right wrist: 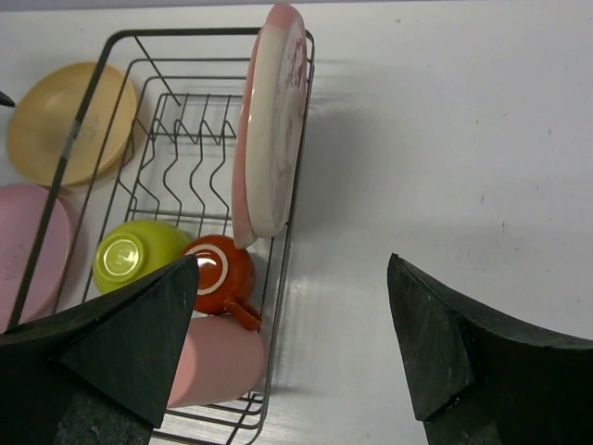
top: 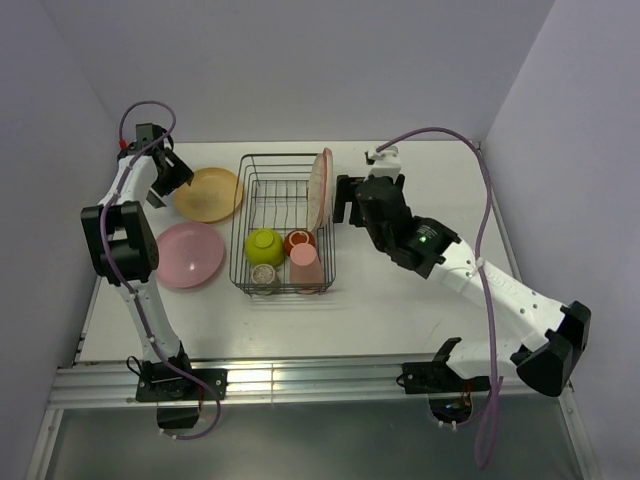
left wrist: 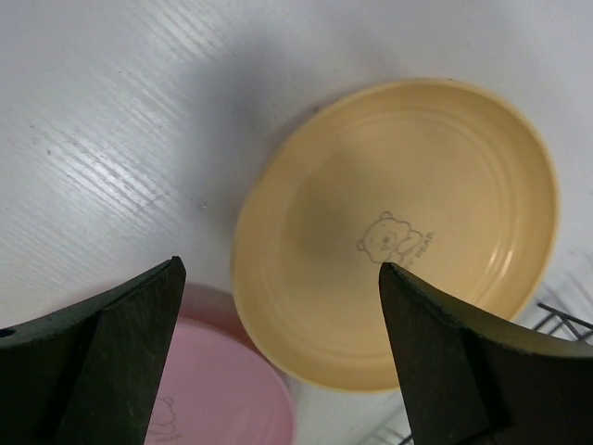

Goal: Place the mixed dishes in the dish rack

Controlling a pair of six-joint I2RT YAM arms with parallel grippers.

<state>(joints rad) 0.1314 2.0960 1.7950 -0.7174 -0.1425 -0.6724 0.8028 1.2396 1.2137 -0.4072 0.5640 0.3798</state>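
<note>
The dish rack (top: 280, 156) (right wrist: 185, 31) stands mid-table. Two pink-and-cream plates (top: 320, 188) (right wrist: 273, 120) stand on edge against its right side. Inside it at the near end are the lime-green bowl (top: 264, 245) (right wrist: 134, 255), the red-brown mug (top: 298, 241) (right wrist: 218, 273), the salmon-pink cup (top: 306, 267) (right wrist: 218, 362) and a small grey-beige cup (top: 264, 277). Left of the rack lie the orange-yellow plate (top: 208, 194) (left wrist: 408, 232) and the pink plate (top: 188, 253) (left wrist: 222, 399). My left gripper (top: 172, 183) (left wrist: 280, 269) hangs open above the yellow plate's near-left rim. My right gripper (top: 343, 200) (right wrist: 292, 261) is open, just right of the rack, holding nothing.
White walls close in the table on the left, back and right. A corner of the rack's wire (left wrist: 556, 320) shows beside the yellow plate in the left wrist view. Bare white table (right wrist: 445, 167) lies right of the rack.
</note>
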